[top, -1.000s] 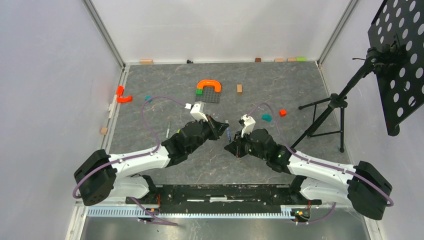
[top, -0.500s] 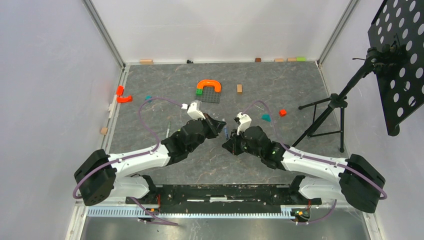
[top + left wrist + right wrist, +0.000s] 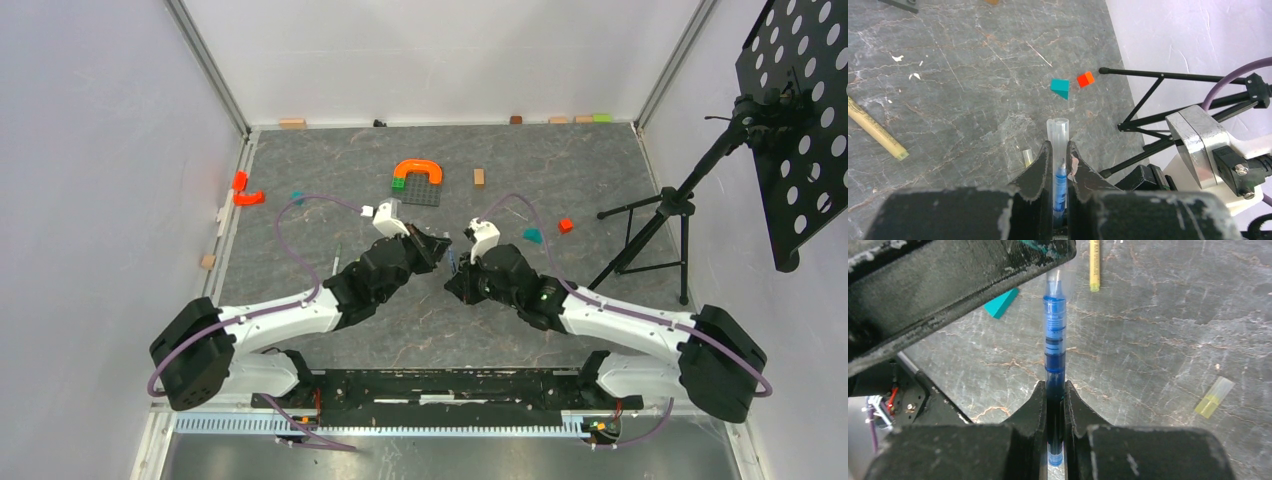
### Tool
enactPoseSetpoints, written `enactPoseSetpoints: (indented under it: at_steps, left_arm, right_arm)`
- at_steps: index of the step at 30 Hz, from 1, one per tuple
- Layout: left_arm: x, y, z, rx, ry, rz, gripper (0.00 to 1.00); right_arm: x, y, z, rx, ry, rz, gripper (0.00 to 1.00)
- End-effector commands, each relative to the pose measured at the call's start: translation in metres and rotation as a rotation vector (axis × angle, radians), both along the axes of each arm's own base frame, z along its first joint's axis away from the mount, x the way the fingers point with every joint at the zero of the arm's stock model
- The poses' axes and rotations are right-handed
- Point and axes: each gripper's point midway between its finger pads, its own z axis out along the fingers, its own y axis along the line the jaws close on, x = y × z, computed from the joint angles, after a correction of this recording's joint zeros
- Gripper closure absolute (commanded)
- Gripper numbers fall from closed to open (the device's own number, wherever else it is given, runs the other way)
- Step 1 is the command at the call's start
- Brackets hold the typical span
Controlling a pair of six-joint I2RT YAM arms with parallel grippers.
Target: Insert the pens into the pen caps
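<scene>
**Top external view: two arms at mid-table, blue pen tip in a clear cap**

The table [image 3: 560, 160] had a grey marbled surface. White walls [image 3: 440, 60] enclosed it, and a black tripod [image 3: 650, 235] stood at the right.

At mid-table the left gripper [image 3: 1058, 150] had narrow jaws pinching a clear cap [image 3: 1058, 131]. The right gripper [image 3: 1054, 387] had narrow jaws clamped on the blue pen [image 3: 1054, 335]. The pen's tip sat inside the cap's mouth.

There were three pens: the blue one held, a tan-yellow pen [image 3: 875, 131] lying on the table, and a pale green pen [image 3: 337, 258] beside the left arm. One loose yellow cap [image 3: 1215, 396] lay flat. Two teal blocks [image 3: 532, 236] [image 3: 296, 197] and one red cube [image 3: 565, 225] sat on the surface.
</scene>
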Motion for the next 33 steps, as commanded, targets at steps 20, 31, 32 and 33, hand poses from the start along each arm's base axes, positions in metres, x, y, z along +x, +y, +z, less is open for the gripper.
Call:
enactPoseSetpoints:
  at_steps: [20, 31, 32, 33]
  left_arm:
    - [-0.008, -0.003, -0.023, 0.12, 0.133, -0.013, 0.98]
    - [-0.017, 0.009, -0.017, 0.099, 0.078, -0.035, 0.98]
    - [-0.019, 0.013, -0.014, 0.102, 0.061, -0.039, 0.95]
    - [-0.021, 0.017, -0.011, 0.105, 0.035, -0.045, 0.91]
  right_arm:
    - [0.064, -0.016, 0.028, -0.285, -0.147, -0.17, 1.0]
    - [0.056, -0.007, 0.049, -0.139, -0.296, -0.072, 1.0]
    - [0.054, -0.008, 0.05, -0.128, -0.311, -0.062, 1.0]
    - [0.051, -0.006, 0.053, -0.11, -0.326, -0.041, 1.0]
